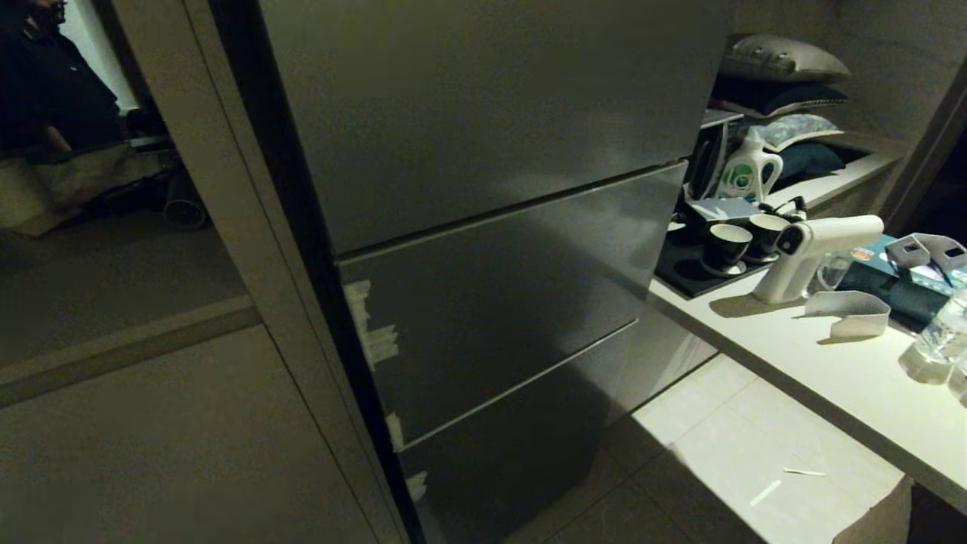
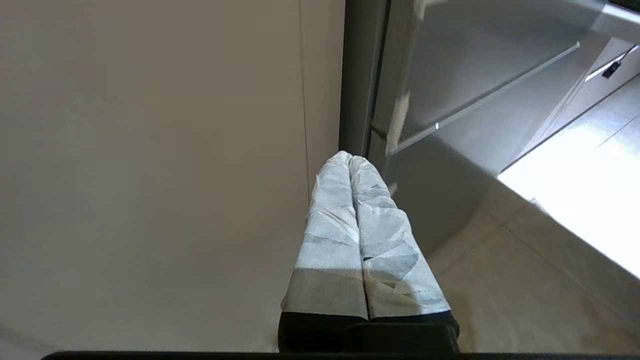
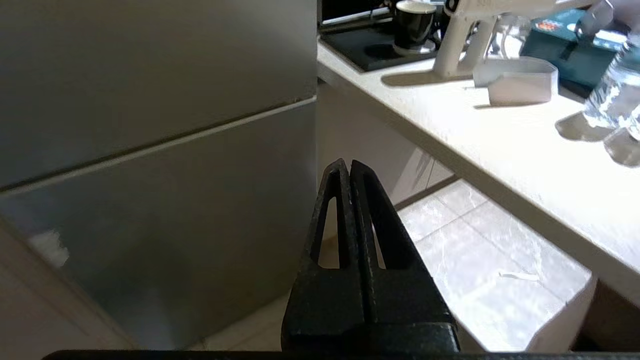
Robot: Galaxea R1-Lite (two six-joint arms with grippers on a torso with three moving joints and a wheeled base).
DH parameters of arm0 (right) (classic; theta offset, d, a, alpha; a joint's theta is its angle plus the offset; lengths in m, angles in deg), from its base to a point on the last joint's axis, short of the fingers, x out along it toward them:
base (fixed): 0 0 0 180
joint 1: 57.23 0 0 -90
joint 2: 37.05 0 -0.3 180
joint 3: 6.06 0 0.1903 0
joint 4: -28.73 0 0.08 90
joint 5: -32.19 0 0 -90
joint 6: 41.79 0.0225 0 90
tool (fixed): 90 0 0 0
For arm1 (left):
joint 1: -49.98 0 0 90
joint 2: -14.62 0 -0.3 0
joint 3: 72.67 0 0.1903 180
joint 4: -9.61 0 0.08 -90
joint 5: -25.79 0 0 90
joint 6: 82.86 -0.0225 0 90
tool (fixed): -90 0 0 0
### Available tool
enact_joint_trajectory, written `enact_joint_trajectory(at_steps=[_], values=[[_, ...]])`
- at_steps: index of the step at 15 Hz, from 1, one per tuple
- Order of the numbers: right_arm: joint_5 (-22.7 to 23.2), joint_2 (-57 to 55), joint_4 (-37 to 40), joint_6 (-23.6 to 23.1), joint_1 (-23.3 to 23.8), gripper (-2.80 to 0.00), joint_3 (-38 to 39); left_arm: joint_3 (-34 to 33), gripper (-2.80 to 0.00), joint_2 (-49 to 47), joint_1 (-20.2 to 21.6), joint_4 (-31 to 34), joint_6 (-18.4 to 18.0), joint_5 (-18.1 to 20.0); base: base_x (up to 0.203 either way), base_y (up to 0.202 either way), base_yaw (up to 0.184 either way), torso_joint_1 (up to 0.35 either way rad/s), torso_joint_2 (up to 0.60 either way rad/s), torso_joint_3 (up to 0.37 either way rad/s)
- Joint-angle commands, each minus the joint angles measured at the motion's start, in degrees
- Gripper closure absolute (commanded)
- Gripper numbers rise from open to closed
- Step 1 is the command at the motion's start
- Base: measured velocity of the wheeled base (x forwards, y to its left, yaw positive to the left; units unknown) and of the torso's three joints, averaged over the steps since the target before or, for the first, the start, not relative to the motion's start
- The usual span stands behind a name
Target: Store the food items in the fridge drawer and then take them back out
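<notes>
A: Judging from the closed grey fridge (image 1: 483,249), nothing has yet been started. No potato and no pepper can be made out in any view, and the clear drawer is hidden behind the shut panels, so where the food lies cannot be told.

B: How are the grippers held?

A: The left gripper (image 2: 350,157) is seen with its white-wrapped fingers (image 2: 330,235) pressed together on nothing, hanging beside the fridge's left edge and the beige wall panel (image 2: 150,150). The right gripper (image 3: 348,164) is likewise closed and empty, its black fingers (image 3: 372,220) pointed toward the gap between the fridge and the counter (image 3: 500,150). Neither is seen in the head view.

B: Then what should be done first?

A: One of the lower panels (image 1: 498,302) probably has to be pulled open before anything can be stored. The seam along the panel's top edge should be used, with the fingers parted first so a lip can be hooked. The pull is best kept straight out, so the panel is not twisted on its rails.

B: Any hazards?

A: The cups (image 1: 729,245), the white spray gun (image 1: 812,253) and the water bottle (image 1: 944,332) stand near the counter's edge; the right arm should be swung clear of them. A person (image 1: 45,83) is reflected or standing at the far left and should be kept out of reach.
</notes>
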Motion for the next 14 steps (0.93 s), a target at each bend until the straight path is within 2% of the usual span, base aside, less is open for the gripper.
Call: enact_joint_trajectory(at_steps=[1, 5, 9, 10, 12, 14], values=[[0.00, 0.01, -0.04, 0.09, 0.00, 0.00, 1.76, 0.01, 0.00, -0.09, -0.02, 0.04, 0.01, -0.02, 0.204, 0.000, -0.002, 0.006, 0.00, 0.011], [0.00, -0.06, -0.06, 0.03, 0.00, 0.00, 1.76, 0.01, 0.00, -0.09, -0.02, 0.04, 0.01, -0.02, 0.163, 0.000, 0.000, 0.009, 0.01, 0.002], [0.00, -0.04, 0.00, 0.01, 0.00, 0.00, 1.76, 0.10, 0.00, -0.09, -0.02, 0.13, -0.51, 0.16, 0.000, 0.000, 0.000, 0.000, 0.00, 0.000], [0.00, -0.01, -0.04, -0.04, 0.00, 0.00, 1.76, 0.49, 0.00, -0.09, -0.02, 0.06, -1.92, 0.31, 0.000, 0.000, 0.000, 0.000, 0.00, 0.000], [0.00, 0.00, -0.02, 0.09, 0.00, 0.00, 1.76, 5.38, 0.00, -0.58, -0.02, 0.26, -2.94, 2.47, 0.000, 0.000, 0.000, 0.000, 0.00, 0.000], [0.00, -0.02, 0.03, 0.04, 0.00, 0.00, 1.76, 8.46, 0.00, -6.75, -0.12, 0.27, -2.03, 6.07, 0.000, 0.000, 0.000, 0.000, 0.00, 0.000]])
